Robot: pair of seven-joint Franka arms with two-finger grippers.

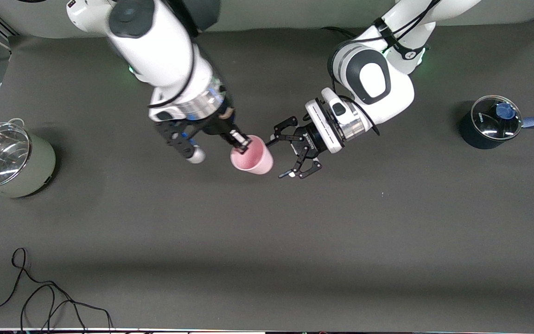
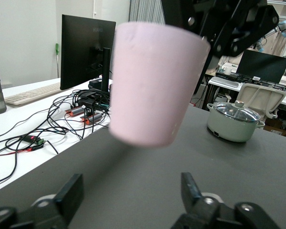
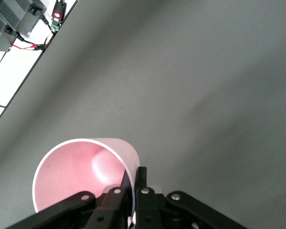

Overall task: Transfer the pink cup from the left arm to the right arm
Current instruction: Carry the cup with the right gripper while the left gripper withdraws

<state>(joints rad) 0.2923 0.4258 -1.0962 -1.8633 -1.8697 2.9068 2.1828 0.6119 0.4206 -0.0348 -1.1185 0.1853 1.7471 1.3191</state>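
The pink cup (image 1: 252, 160) hangs over mid-table, long axis tilted, mouth up toward the right arm's wrist. Bare dark tabletop (image 1: 267, 241) lies all around beneath it. The right gripper (image 1: 240, 146) is pinched shut on its rim; the left gripper (image 1: 290, 153), fingers spread, is just beside it, released

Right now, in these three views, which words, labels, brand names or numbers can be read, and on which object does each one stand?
No text reads clearly.
Small white print on the left gripper: too small to read.
Pale mark on the glass lid of the dark pot: blurred, unreadable.
Marking on the left arm's strap: a sign, not legible.
Pink cup, held by the right gripper: plain.
Green pot: no label visible.
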